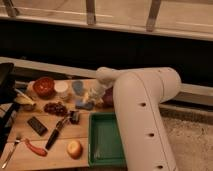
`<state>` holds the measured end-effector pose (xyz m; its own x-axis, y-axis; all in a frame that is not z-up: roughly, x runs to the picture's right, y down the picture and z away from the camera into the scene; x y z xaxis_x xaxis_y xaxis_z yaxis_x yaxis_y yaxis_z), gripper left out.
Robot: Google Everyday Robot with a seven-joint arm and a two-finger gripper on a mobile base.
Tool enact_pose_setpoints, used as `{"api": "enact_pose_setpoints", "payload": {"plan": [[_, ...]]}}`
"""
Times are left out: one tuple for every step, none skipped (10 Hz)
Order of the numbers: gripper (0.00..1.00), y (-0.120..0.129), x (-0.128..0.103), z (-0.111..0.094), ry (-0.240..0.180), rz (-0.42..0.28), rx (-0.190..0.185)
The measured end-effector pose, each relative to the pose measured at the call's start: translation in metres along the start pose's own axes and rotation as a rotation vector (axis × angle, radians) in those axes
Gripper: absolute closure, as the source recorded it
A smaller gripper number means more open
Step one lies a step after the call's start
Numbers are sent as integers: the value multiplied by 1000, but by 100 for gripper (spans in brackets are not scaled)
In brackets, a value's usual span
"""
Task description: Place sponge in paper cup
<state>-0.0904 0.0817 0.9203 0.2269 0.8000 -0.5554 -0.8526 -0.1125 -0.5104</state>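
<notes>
A blue sponge lies on the wooden table, right of the grapes. A white paper cup stands upright at the back, between a red bowl and a second bluish object. My gripper hangs at the end of the white arm, just above and to the right of the sponge and right of the cup. Whether it touches the sponge is hidden.
A green tray sits at the front right, partly under the arm. Dark grapes, a black flat object, a knife, a red tool, a fork and a yellow fruit lie on the table.
</notes>
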Motion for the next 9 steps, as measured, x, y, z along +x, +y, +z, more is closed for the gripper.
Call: {"api": "enact_pose_setpoints", "payload": {"plan": [[76, -2, 0, -1, -3, 2, 1], [84, -3, -1, 0, -2, 5, -1], [92, -6, -1, 4, 3, 10, -5], [98, -7, 1, 10, 11, 15, -11], [100, -6, 2, 9, 14, 10, -8], [100, -6, 2, 8, 15, 8, -8], [100, -6, 2, 8, 15, 7, -7], [100, -6, 2, 8, 15, 7, -6], [100, -5, 2, 5, 10, -3, 4]]}}
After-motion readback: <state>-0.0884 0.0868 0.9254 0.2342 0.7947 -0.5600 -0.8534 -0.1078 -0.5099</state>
